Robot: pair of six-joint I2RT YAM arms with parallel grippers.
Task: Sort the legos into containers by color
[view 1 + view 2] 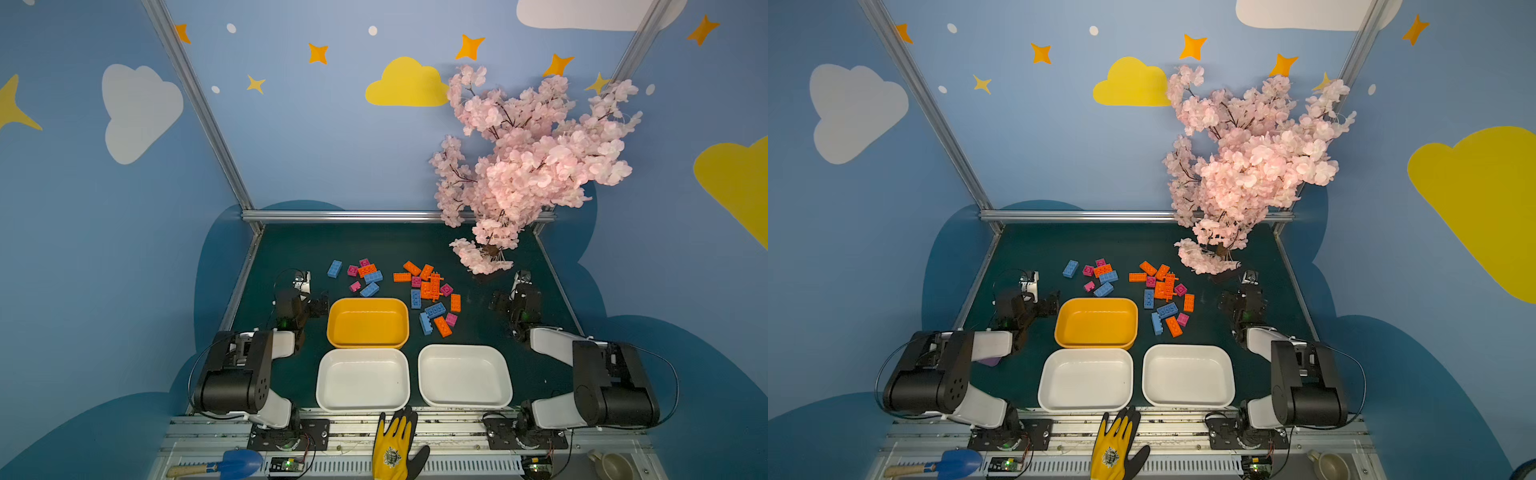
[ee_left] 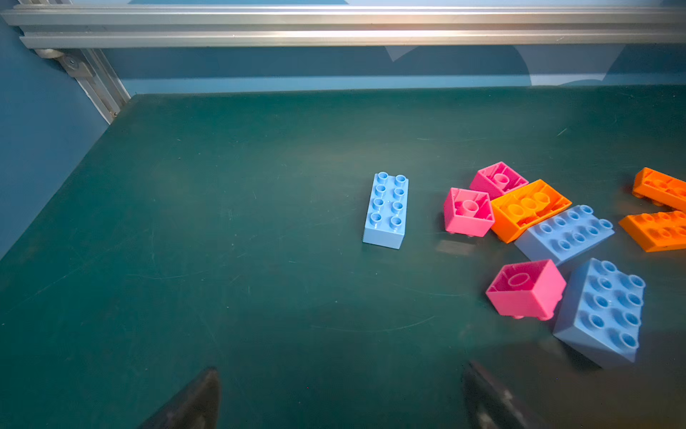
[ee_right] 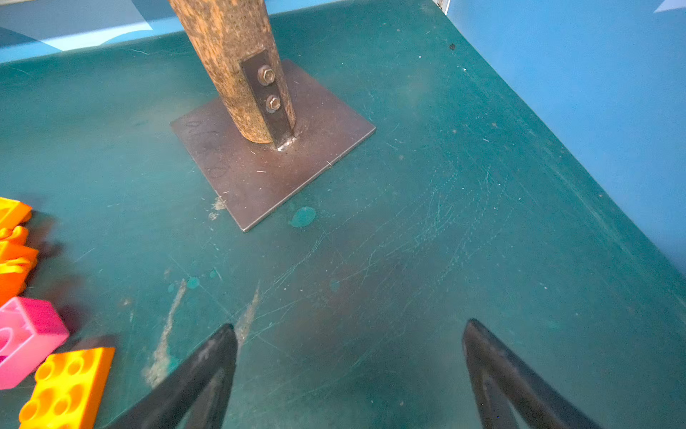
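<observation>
**On the surface (image 1: 291, 249), sorting not yet begun**

Near the left edge, the left end effector (image 2: 341, 371) hangs low over bare green, jaws spread wide with nothing between them. The right end effector (image 3: 350, 325) does the same near the right edge, released and empty. Parked apart like this, each faces its nearer share of the legos (image 1: 430, 291), which all lie loose on the rear half of the surface, none in a tray.

Just ahead of the left end effector, a lone light-blue brick (image 2: 386, 210) lies studs up with open room on every side. It is likely the easiest first pick. Beyond it, a small cluster (image 1: 368, 272) of pink, orange and blue pieces touch one another. The larger cluster, nearer the right edge, packs tightly around an orange lattice piece (image 1: 434, 286), so fingers would find little room there without nudging neighbours.

The yellow-orange tray (image 1: 368, 343) sits mid-surface, just in front of the small cluster. One white tray (image 1: 363, 409) and a second white tray (image 1: 465, 405) lie side by side along the front edge — short carries for either arm, I judge. By the rear right corner, the tree's base plate (image 3: 260, 174) stands just beyond the right end effector. The blossom branches (image 1: 532, 158) overhang that corner, which probably limits high lifts there.
</observation>
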